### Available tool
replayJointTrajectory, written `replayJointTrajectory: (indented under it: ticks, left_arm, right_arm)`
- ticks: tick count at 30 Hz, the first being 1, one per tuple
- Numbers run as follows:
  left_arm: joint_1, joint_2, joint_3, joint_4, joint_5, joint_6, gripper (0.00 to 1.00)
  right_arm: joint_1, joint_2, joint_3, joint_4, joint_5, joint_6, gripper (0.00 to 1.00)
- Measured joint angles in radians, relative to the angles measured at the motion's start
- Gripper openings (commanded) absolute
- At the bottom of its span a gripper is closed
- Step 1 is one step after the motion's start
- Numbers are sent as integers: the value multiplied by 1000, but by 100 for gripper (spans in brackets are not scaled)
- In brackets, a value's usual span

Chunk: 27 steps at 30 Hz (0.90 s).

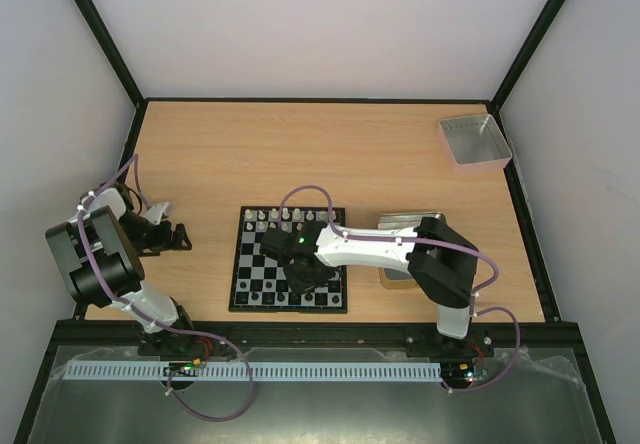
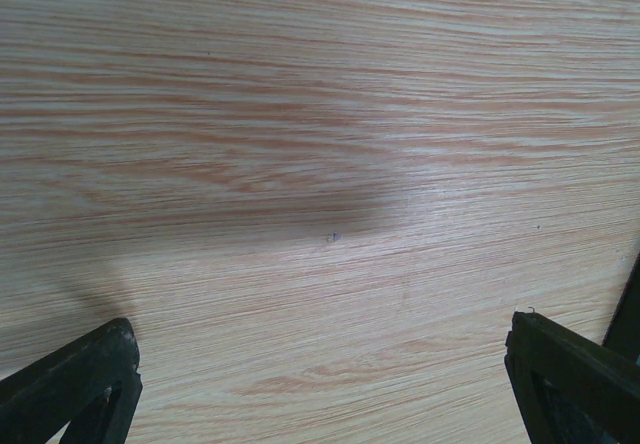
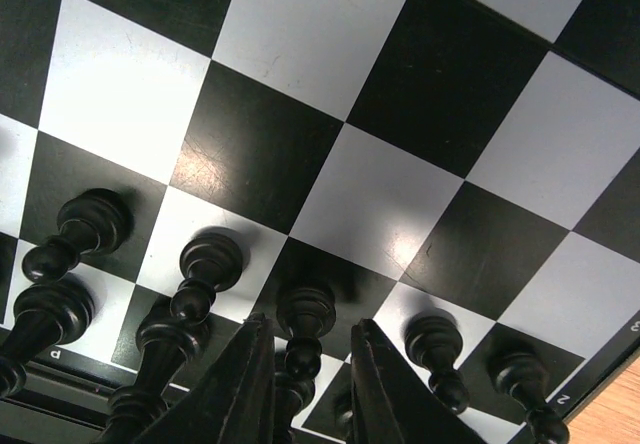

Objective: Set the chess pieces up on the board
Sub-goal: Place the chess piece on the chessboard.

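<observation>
Evidently the right gripper [image 3: 312, 332] is the working hand. It hangs over the near rank of the board [image 3: 330, 24], jaws narrowly parted, with one black piece [image 3: 305, 309] standing upright directly between them; whether it is gripped cannot be told. Other black pieces [image 3: 205, 264] stand to either side. The next move is judged to be a straight vertical one. The left gripper [image 2: 320, 364], spread wide over bare table [image 2: 300, 114], lies well apart from the board.
</observation>
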Motion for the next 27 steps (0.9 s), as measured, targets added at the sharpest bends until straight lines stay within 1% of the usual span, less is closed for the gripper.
replayJointTrajectory:
  ticks: [10,15,27]
  left_arm:
    - [0,0,0,0,0,0,99]
    - [0,0,0,0,0,0,99]
    - [0,0,0,0,0,0,99]
  right_arm:
    - [0,0,0,-1,30,6,21]
    - [-2,0,1,-2,55,11,23]
    - [-28,-6,20,-3,96,14,24]
